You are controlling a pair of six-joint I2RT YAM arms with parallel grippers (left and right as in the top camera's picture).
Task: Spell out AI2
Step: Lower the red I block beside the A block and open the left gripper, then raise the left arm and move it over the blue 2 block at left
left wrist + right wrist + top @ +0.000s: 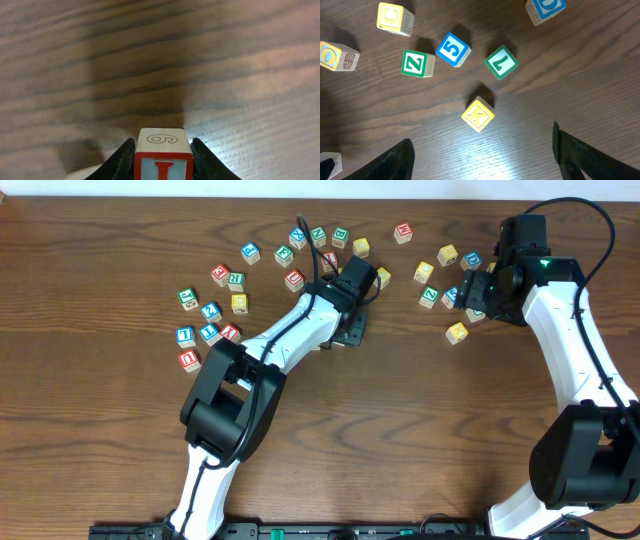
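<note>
My left gripper is shut on a wooden block with a red I on its near face and a 6 on top, low over bare wood. In the overhead view this gripper is near the table's middle and hides the block. My right gripper is open and empty, hovering above a yellow K block. In the overhead view it is over the right cluster of blocks.
A green 7, blue 5 and green Z lie beyond the K. Several lettered blocks are scattered along the back and in a left cluster. A yellow block lies apart at right.
</note>
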